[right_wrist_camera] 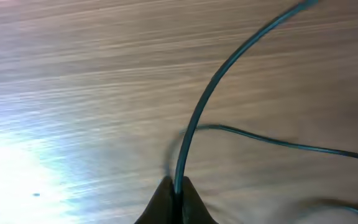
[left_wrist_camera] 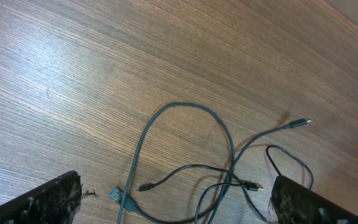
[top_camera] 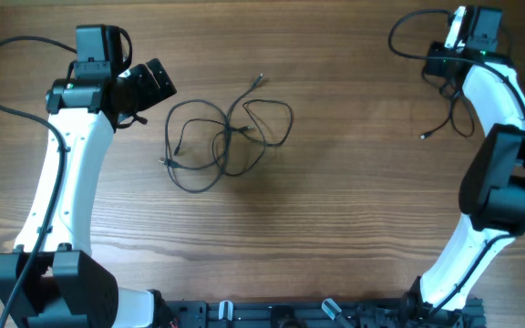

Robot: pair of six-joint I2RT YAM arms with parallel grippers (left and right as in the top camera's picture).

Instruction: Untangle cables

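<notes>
Wood table [top_camera: 335,228] | left hand [left_wrist_camera: 176,202] wide, beside tangled cables [top_camera: 226,137] | right hand [right_wrist_camera: 174,186] pinching separate cable [right_wrist_camera: 229,62]

Table [top_camera: 354,182]: wood-grain top, fine straight grain, smooth, satin, pale glare patches. Cables [top_camera: 221,137]: smooth dark plastic jackets, slight sheen; plug [left_wrist_camera: 303,122] tip bright metal. My left fingers [left_wrist_camera: 42,202]: black, rough, scuffed, matt. My arm shells [top_camera: 76,173]: glossy white plastic.

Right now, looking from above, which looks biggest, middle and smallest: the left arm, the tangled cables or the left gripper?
1. left arm, reaching nearly top to bottom.
2. tangled cables, a wide loose heap.
3. left gripper, smallest, though it hangs above the table, nearer the camera, so it may look bigger than it is.
</notes>
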